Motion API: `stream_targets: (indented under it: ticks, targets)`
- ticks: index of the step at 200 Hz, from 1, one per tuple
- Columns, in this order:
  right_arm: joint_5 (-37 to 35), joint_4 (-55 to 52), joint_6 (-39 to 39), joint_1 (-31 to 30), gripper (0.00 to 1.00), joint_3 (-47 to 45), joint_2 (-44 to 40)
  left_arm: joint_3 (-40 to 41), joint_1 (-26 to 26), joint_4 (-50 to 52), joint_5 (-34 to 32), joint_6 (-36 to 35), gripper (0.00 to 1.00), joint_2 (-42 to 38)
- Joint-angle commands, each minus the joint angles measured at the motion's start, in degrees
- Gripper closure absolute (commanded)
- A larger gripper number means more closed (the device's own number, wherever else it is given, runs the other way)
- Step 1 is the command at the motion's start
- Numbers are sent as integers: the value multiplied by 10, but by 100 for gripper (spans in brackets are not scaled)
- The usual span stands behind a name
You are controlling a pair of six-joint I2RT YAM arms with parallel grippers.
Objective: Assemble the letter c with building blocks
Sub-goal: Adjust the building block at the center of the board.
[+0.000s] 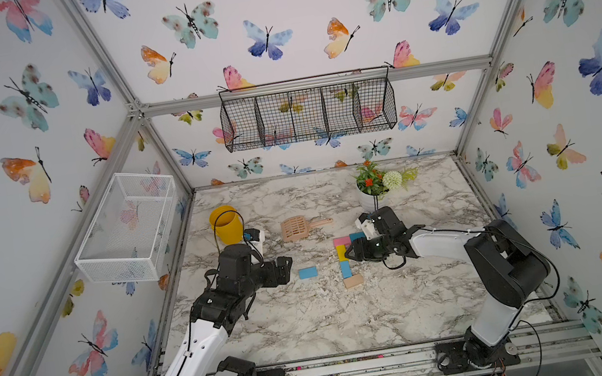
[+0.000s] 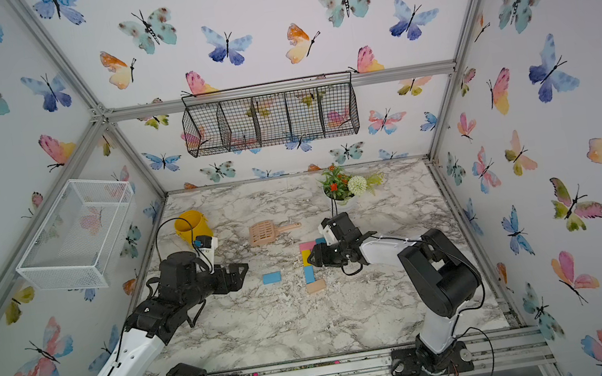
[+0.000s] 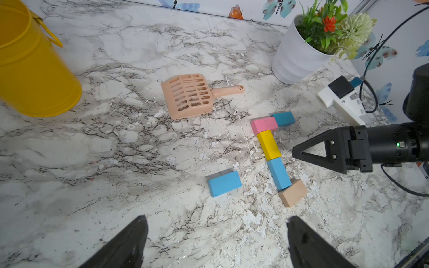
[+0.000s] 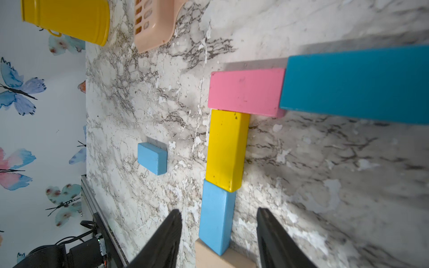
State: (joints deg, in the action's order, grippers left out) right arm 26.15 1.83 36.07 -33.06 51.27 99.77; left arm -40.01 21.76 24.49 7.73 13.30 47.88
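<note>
Left pincer (image 3: 216, 220) and right pincer (image 4: 218, 210) both spread, empty; loose light blue block (image 1: 307, 272) lies at nine o'clock of joined blocks (image 1: 343, 259).

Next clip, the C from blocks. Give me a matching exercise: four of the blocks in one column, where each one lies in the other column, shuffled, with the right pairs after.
Column one
1. pink block
2. tan block
3. teal block
4. loose light blue block

Column two
a. lies alone, touching no other block
b. angled, against the end of the light blue block in the chain
c. corner piece, between the teal one and the yellow block
d. end of a short arm, touching only the pink one

Pairs: 1-c; 2-b; 3-d; 4-a
</note>
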Motion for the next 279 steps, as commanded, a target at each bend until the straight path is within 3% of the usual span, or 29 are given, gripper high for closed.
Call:
stream_targets:
  ticks: [1,198,279]
  targets:
    - [15,38,29,-3,44,9,22,4,0,1,8,-11,4,-13]
    - [29,80,62,-11,45,59,103,9,0,-3,8,-11,3,-26]
    - [-45,33,53,-11,45,33,23,9,0,-3,7,-11,2,-29]
